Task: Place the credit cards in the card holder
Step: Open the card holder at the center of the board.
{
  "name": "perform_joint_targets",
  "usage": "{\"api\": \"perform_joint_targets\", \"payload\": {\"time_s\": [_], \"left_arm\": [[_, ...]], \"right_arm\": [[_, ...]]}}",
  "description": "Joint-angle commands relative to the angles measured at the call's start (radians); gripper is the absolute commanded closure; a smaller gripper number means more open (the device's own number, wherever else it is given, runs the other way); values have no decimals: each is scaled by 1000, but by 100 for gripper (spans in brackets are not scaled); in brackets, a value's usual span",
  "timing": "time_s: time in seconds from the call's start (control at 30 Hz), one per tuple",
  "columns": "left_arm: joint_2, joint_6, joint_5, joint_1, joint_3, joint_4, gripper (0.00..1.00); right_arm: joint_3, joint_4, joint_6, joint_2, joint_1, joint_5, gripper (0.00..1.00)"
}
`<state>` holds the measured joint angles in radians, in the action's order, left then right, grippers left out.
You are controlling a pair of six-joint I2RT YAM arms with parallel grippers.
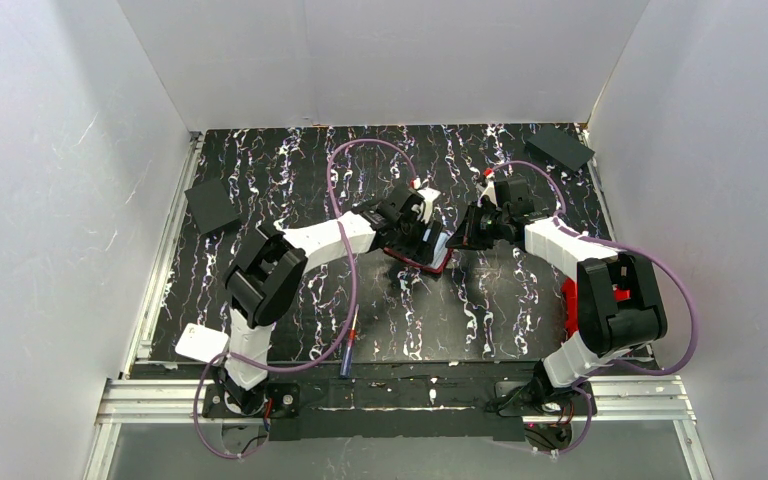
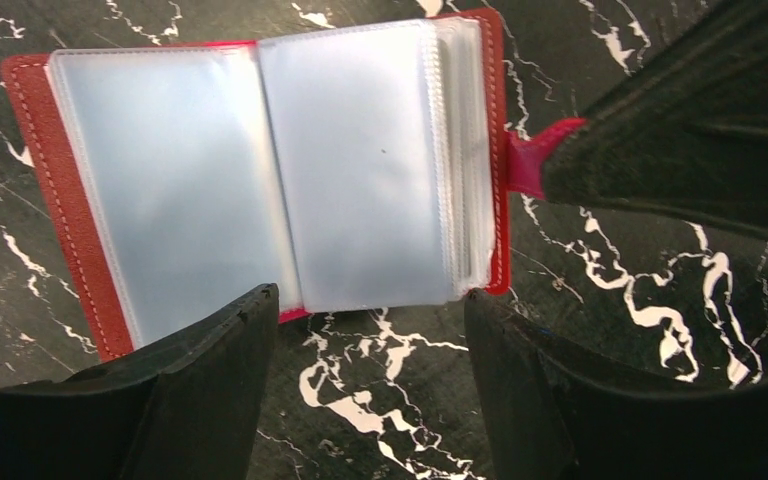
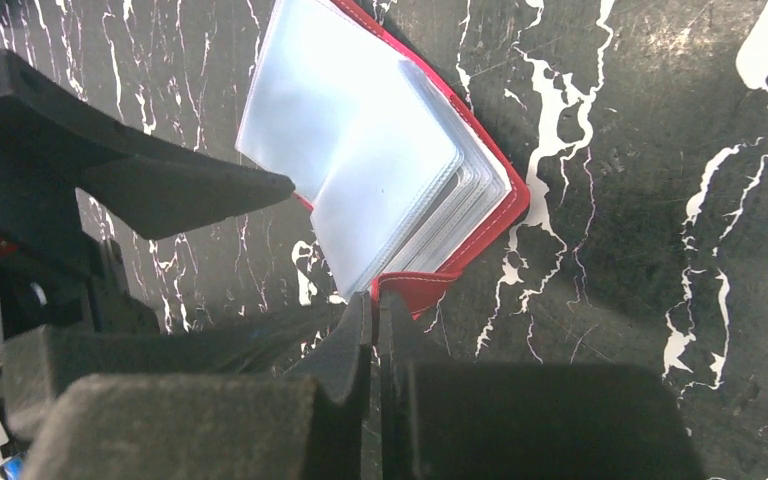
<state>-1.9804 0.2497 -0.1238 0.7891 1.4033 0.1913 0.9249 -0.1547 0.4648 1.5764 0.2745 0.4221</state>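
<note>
1. Centrally, the card holder [image 2: 280, 170] lies open on the table [image 1: 480, 320] between the 2 grippers. Its clear sleeves face up over the red cover.
2. The right gripper [image 3: 375, 305] has its fingers pressed together on the holder's red tab [image 2: 528, 160], at the side where the thick stack of sleeves sits.
3. The left gripper [image 2: 368, 310] hangs at one of the holder's long edges with its fingers spread wide and nothing between them. Whether the tips touch the table I cannot tell.
4. From above, both gripper heads cover most of the holder, and only a red and bluish corner shows.
5. 2 black flat squares lie well apart from the holder: 1 by the left edge [image 1: 212, 205] and 1 in the far right corner [image 1: 560, 148].
6. A pale flat rectangle [image 1: 200, 343] sits at the near left, beside the left arm's base. I cannot tell whether it is a card.
7. A thin pen-like stick [image 1: 348, 352] lies close to the near edge, between the 2 bases.
8. A red bin [image 1: 569, 305] is mostly hidden behind the right arm.
9. Purple cables [image 1: 345, 290] loop off both arms, and 1 arcs over the table beside the left forearm.
10. The table is black with white marble veins. A silver rail [image 1: 160, 400] runs along its near edge, and white walls [image 1: 390, 60] close it on 3 sides.
</note>
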Motion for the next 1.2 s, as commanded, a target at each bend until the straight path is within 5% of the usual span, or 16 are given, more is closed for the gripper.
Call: {"api": "perform_joint_targets", "payload": {"time_s": [0.0, 0.63, 1.0, 1.17], "left_arm": [[-14, -11, 38, -7, 41, 30, 35], [-73, 20, 12, -7, 85, 47, 34], [-64, 34, 7, -25, 68, 37, 73], [-44, 51, 1, -34, 51, 25, 81]], "right_arm": [[20, 38, -15, -19, -6, 30, 99], [8, 48, -17, -30, -6, 52, 99], [-4, 40, -37, -22, -6, 43, 99], [0, 11, -81, -9, -6, 5, 99]]}}
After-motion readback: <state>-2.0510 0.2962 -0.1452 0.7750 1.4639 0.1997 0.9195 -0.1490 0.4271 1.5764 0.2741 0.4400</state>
